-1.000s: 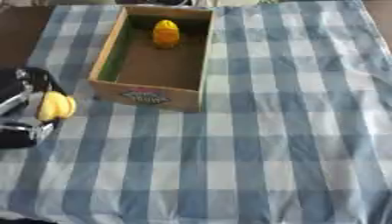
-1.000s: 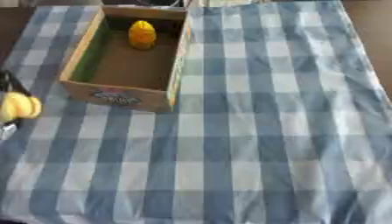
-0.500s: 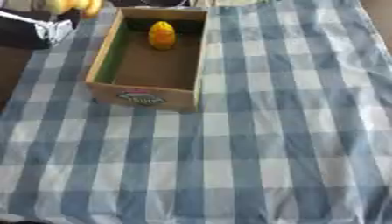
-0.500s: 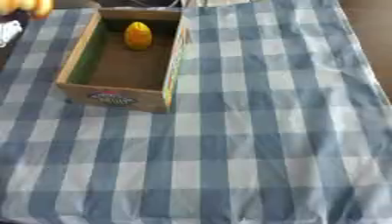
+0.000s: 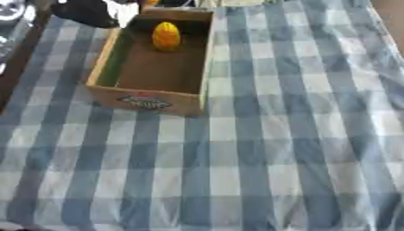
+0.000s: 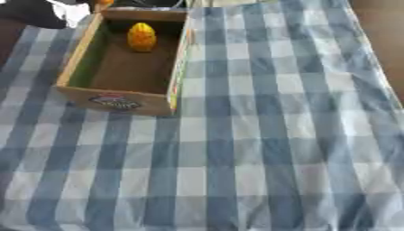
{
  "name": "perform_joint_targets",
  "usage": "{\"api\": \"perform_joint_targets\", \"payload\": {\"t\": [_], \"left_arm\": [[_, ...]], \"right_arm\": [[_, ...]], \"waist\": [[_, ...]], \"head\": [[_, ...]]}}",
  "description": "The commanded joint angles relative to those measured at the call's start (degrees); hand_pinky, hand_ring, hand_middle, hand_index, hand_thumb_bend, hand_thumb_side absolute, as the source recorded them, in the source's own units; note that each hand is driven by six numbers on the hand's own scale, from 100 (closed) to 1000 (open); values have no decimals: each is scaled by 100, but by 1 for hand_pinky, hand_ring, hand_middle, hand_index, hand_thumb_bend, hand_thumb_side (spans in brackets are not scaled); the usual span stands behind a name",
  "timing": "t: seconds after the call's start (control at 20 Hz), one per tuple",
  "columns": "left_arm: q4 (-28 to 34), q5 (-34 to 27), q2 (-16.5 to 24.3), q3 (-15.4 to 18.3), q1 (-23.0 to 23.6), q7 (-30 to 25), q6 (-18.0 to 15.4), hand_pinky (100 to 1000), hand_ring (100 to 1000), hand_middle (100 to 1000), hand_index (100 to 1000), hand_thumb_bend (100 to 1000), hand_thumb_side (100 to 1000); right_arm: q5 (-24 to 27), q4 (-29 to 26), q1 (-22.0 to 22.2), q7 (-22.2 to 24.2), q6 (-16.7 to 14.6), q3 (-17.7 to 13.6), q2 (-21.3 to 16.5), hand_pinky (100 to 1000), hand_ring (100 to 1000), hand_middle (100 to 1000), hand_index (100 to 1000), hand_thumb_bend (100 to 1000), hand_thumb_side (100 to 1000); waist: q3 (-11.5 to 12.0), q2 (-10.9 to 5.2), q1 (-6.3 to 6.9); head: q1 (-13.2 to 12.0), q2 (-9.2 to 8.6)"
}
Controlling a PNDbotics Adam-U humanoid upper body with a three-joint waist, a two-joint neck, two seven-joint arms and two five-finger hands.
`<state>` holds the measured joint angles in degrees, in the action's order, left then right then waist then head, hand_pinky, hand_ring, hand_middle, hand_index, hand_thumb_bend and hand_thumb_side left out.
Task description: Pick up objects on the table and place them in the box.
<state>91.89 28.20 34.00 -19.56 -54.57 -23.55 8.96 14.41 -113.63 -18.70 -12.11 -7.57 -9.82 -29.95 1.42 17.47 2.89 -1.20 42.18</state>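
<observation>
An open cardboard box (image 5: 105, 67) stands at the far left of the blue-checked tablecloth. Inside it, near the far wall, lies a yellow corn-like thing (image 5: 167, 36). My left hand (image 5: 85, 12) shows as a black shape at the top left, just beyond the box's far left corner and above the table. A small orange-yellow thing (image 5: 150, 2) shows at the top edge right beside that hand, over the box's far wall; most of it is cut off. The hand appears shut on it. My right hand shows in no view.
The checked cloth (image 5: 284, 135) covers the table to the right of the box and in front of it. Dark bare table edge (image 5: 16, 76) runs along the left, and brown floor (image 6: 387, 27) shows at the far right.
My left hand, holding the yellow thing, has risen from beside the box's front left corner to its far left corner, then shifted right toward the far wall.
</observation>
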Motion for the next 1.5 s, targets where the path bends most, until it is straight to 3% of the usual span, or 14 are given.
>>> {"api": "perform_joint_targets", "payload": {"t": [0.05,0.3,0.4,0.6,0.65,0.75,0.85,1.05,1.1,1.15,1.2,1.25,1.5], "left_arm": [[-605,239,-319,-33,-170,136,-142,701,663,621,689,100,105],[-1420,948,-780,-5,-163,430,-177,723,682,639,708,133,100],[-1656,1253,-865,19,-149,520,-200,763,718,668,745,226,100],[-1839,1860,-902,49,-131,542,-304,868,844,797,911,469,116],[-1851,2014,-901,55,-129,494,-325,895,871,822,932,530,167],[-1847,2327,-891,77,-131,390,-348,950,918,854,957,712,352],[-1824,2647,-873,123,-139,328,-341,970,946,869,970,753,393],[-1586,2709,-854,320,-146,394,-303,948,930,850,954,657,418],[-1413,2601,-844,401,-149,479,-276,925,906,829,930,529,408],[-1178,2440,-816,491,-133,581,-231,921,902,826,928,512,403],[-866,2216,-768,622,-110,727,-137,874,860,787,895,359,354],[-513,1922,-701,754,-60,891,-12,851,842,766,874,283,328],[1370,-76,-157,1411,569,2029,582,785,774,703,835,108,331]], "right_arm": [[41,-96,-103,16,-12,-23,-78,771,780,576,716,100,634],[49,-96,-137,13,-12,-24,-42,770,780,576,716,100,633],[51,-96,-147,13,-14,-23,-29,770,780,576,716,100,634],[56,-96,-145,16,-12,-22,-13,770,780,576,716,100,635],[58,-96,-145,16,-11,-22,-10,770,780,576,716,100,635],[59,-96,-143,18,-14,-23,-7,771,780,576,716,100,634],[60,-96,-137,18,-14,-24,-4,770,780,575,716,100,634],[61,-96,-119,15,-8,-27,2,770,780,575,715,100,636],[60,-96,-116,13,-8,-29,1,770,780,575,715,100,634],[58,-96,-114,9,-10,-33,-4,770,780,576,715,100,634],[54,-96,-112,2,-14,-41,-12,771,779,576,716,100,629],[48,-96,-108,-7,-22,-51,-23,771,779,576,716,100,627],[6,-96,-83,-68,-56,-103,-76,770,779,577,717,100,615]], "waist": [[-16,-77,-56],[-19,-36,-128],[-10,-31,-149],[9,-30,-171],[12,-32,-174],[16,-37,-178],[16,-46,-176],[23,-61,-165],[29,-63,-164],[37,-64,-162],[50,-67,-158],[63,-69,-153],[167,-89,-134]], "head": [[-13,-68],[31,-71],[30,-76],[39,-64],[41,-60],[40,-45],[28,-25],[24,11],[31,20],[40,28],[53,44],[69,54],[188,69]]}}
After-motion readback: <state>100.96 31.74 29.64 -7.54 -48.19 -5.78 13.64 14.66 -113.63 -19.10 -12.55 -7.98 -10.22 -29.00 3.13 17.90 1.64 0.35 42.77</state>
